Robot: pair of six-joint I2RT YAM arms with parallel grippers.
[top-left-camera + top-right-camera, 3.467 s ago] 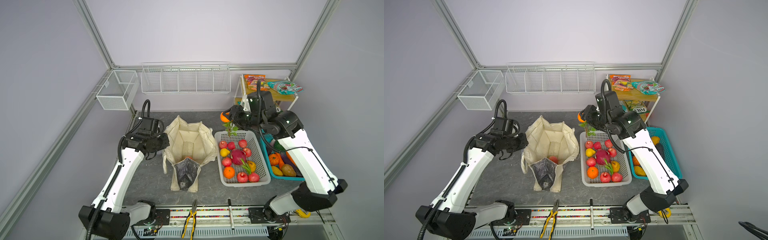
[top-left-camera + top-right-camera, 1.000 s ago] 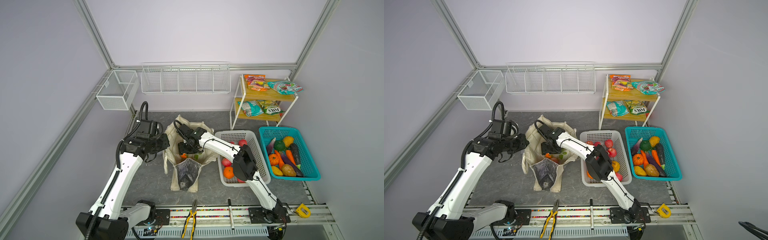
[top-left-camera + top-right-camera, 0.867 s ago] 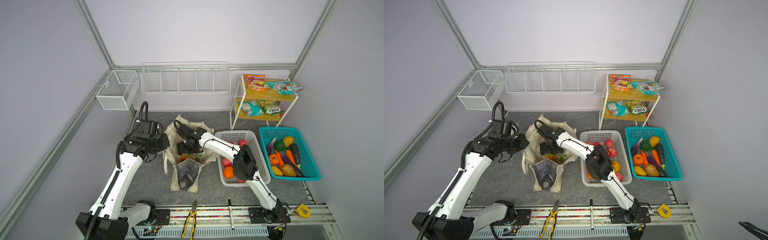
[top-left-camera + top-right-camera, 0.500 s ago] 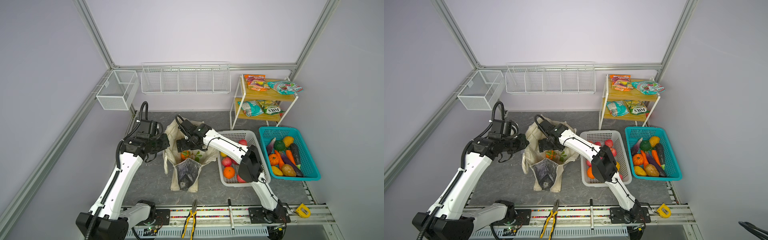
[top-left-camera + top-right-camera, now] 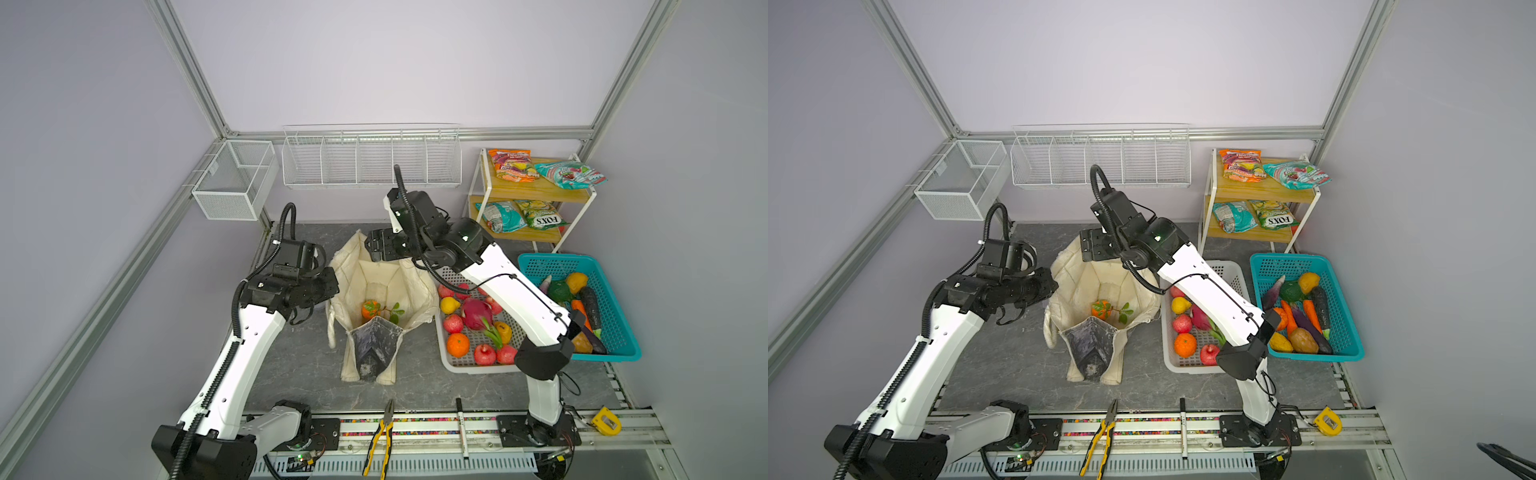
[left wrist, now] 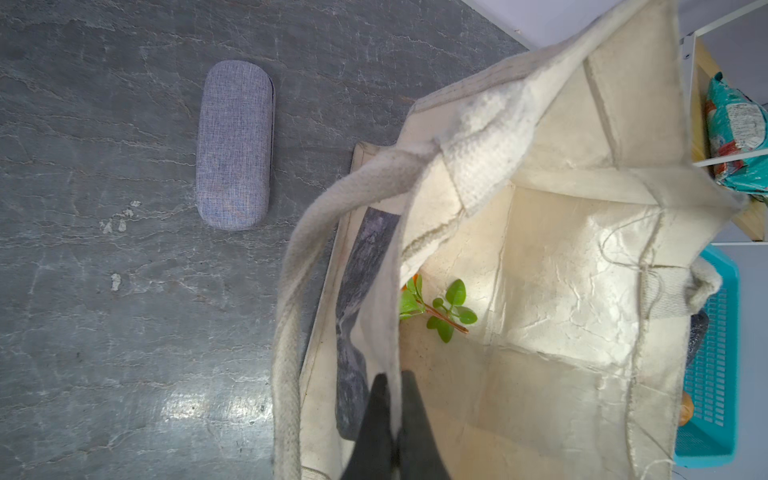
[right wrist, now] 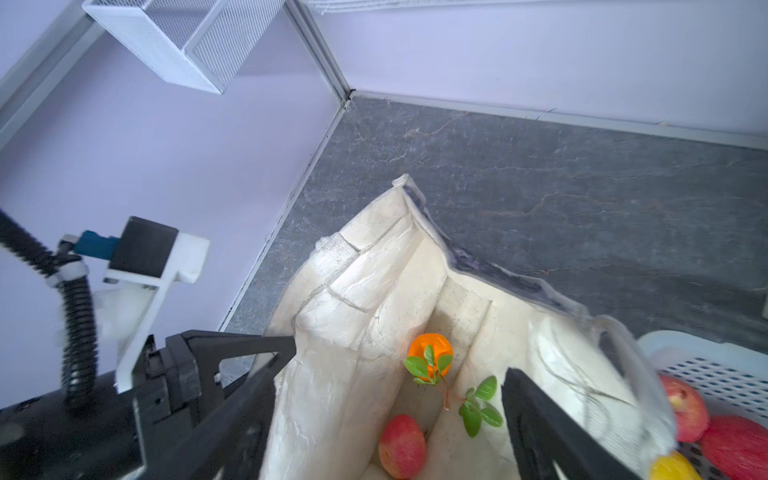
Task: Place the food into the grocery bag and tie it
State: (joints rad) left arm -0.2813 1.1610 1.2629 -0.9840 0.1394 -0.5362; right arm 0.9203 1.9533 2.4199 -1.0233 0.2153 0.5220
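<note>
Clamping the grocery bag rim: left pincer; right pincer spread, empty; two fruits inside

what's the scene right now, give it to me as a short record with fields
grocery bag: standing open on the table, handles untied
in the bag: orange with leafy sprig, red apple
left gripper: shut on the bag's rim
right gripper: open, empty, above the bag's mouth
white basket: fruit, including a dragon fruit
teal basket: vegetables
shelf: snack packets
</note>
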